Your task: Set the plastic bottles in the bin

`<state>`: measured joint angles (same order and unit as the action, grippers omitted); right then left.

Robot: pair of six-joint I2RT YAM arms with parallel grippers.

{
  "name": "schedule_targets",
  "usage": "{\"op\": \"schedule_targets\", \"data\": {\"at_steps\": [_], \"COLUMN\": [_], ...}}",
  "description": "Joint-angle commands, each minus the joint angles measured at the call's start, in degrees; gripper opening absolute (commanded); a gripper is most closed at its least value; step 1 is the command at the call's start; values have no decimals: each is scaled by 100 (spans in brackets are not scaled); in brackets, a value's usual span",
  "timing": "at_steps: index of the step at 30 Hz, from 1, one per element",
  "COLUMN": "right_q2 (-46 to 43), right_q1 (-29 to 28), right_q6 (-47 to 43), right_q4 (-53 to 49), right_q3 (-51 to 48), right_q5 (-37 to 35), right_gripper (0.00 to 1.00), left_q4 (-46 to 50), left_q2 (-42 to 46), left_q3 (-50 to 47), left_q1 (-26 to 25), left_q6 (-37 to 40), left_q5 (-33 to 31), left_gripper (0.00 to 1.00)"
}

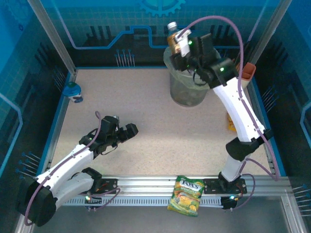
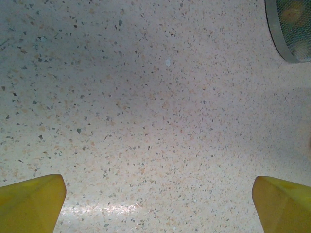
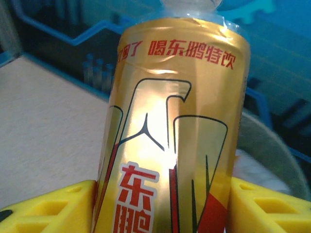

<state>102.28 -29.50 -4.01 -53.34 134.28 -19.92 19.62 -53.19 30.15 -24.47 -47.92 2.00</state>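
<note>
My right gripper (image 1: 181,46) is shut on a plastic bottle (image 1: 172,36) with a gold label and red characters, holding it upright over the far rim of the round grey bin (image 1: 187,92). In the right wrist view the bottle (image 3: 170,131) stands between both yellow fingers (image 3: 53,208), with the bin's rim (image 3: 262,141) behind it. A small blue-labelled bottle (image 1: 73,91) stands at the table's far left edge. My left gripper (image 1: 127,131) hovers low over the bare table, open, with its yellow fingertips (image 2: 29,204) wide apart and nothing between them.
A yellow-green candy bag (image 1: 186,195) lies on the front rail between the arm bases. An orange-topped holder (image 1: 248,72) stands right of the bin, behind my right arm. The bin's mesh wall (image 2: 286,29) shows ahead and to the right of my left gripper.
</note>
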Motion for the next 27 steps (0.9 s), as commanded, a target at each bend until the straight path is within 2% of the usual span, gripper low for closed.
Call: {"op": "schedule_targets", "data": {"at_steps": [1, 7, 16, 27], "right_q2": [681, 1734, 1731, 2315], "right_q1": [595, 1345, 1862, 2157], "right_q6": [-142, -40, 137, 58], "right_q4": [-584, -1165, -1047, -1999], "right_q3": [756, 2113, 1235, 1311], "right_q5": [276, 879, 1226, 2816], "right_gripper": [63, 64, 65, 66], "left_q4": [89, 178, 262, 231], "left_q2": [61, 181, 256, 251], "left_q3": [148, 131, 123, 87], "left_q1": [51, 63, 56, 57], "left_q6": [90, 68, 44, 17], "left_q5": [81, 33, -15, -16], "left_gripper": [99, 99, 99, 99]}}
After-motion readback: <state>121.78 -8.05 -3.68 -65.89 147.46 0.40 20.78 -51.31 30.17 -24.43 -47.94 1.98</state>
